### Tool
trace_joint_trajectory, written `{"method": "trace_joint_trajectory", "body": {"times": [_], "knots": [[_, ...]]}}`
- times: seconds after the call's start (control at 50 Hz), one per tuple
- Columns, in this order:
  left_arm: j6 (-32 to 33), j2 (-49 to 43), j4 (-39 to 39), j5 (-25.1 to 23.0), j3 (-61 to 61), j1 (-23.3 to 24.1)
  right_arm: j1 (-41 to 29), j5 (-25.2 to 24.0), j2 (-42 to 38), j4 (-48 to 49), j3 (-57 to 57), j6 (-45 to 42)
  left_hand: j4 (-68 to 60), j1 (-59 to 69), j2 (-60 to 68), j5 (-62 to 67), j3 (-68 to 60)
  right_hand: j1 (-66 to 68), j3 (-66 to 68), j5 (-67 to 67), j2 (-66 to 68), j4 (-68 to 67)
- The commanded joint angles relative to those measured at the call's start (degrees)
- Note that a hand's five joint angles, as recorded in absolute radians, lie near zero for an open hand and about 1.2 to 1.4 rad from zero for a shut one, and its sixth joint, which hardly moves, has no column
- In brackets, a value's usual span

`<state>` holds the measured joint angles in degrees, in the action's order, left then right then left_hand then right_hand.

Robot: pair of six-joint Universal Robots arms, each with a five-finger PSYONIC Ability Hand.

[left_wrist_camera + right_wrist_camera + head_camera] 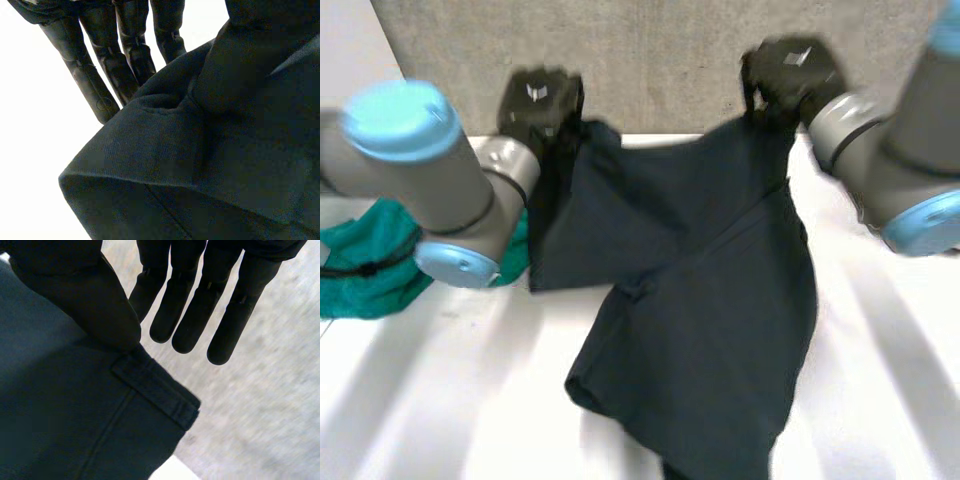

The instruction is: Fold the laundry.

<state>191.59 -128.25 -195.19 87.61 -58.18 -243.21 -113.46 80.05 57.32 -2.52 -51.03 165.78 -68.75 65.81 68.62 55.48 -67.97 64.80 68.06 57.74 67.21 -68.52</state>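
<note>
Hanging between the two raised hands, the dark blue garment [700,300] spreads above the white desk [890,390]. Its lower end droops in loose folds toward the near side, and I cannot tell whether that end rests on the surface. The left hand [540,105] has one upper corner: in its wrist view the thumb [235,65] presses the cloth against straight fingers [95,90] that lie behind the fabric, so the hand is clamped on the garment in a flat pinch. The right hand [790,70] has the opposite upper corner, its thumb bearing down on the cloth just beside a belt loop [155,390] while its straight fingers reach past the edge. It too looks pinched on the cloth, since the cloth hangs from it. A green cloth [370,270] lies on the desk under the left arm, apart from the work. The fabric looks like a fairly thick woven twill with stitched seams, soft enough to sag between the holds yet with enough body to fall in broad folds rather than fine creases. It is probably light and not slippery or fragile. The loop suggests trousers or shorts held by the waistband. That firm, doubled edge is the sound place to grip, as the thinner leg cloth would slide and bunch.
</note>
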Motion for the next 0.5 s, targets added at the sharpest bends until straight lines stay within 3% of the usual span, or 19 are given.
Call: {"method": "trace_joint_trajectory", "body": {"times": [0.02,0.06,0.08,0.2,0.32,0.4,0.5], "knots": [[0.28,-9.91,-9.14,0.46,5.18,-6.03,-3.08,0.63,-12.22,11.04,0.32,-0.29,9.55,-6.6,-9.41,-6.28,8.76,-54.8,-58.06,-57.74,-57.21,58.52],[0.28,-9.91,-9.59,0.46,5.27,-6.83,-3.35,0.98,-13.28,11.75,0.58,-0.46,34.21,-31.26,-34.07,-30.94,33.42,-54.8,-58.06,-57.74,-57.21,58.52],[0.28,-9.83,-9.6,0.72,5.18,-7.18,-3.26,1.16,-13.11,11.84,0.76,-0.38,38.31,-35.36,-38.18,-35.04,37.52,-54.8,-58.06,-57.74,-57.21,58.52],[1.33,-4.13,-9.16,1.34,2.03,-6.4,-2.73,0.46,-5.05,9.21,-1.95,-0.64,40.04,-37.09,-39.9,-36.76,39.25,-54.8,-58.06,-57.74,-57.21,58.52],[3.79,10.54,-4.86,3.45,-11.15,-1.57,2.18,-2.96,3.32,3.67,-8.37,-4.67,39.53,-36.58,-39.4,-36.26,38.75,-54.8,-58.06,-57.74,-57.21,58.52],[3.97,18.63,0.67,3.36,-20.63,3.96,7.01,-9.1,8.06,-2.82,-15.04,-13.78,39.19,-36.25,-39.06,-35.92,38.41,-54.8,-58.06,-57.74,-57.21,58.52],[3.88,24.53,4.81,3.01,-33.28,9.76,12.03,-11.93,9.13,-10.04,-21.65,-27.25,38.86,-35.91,-38.73,-35.59,38.07,-54.8,-58.06,-57.74,-57.21,58.52]]}}
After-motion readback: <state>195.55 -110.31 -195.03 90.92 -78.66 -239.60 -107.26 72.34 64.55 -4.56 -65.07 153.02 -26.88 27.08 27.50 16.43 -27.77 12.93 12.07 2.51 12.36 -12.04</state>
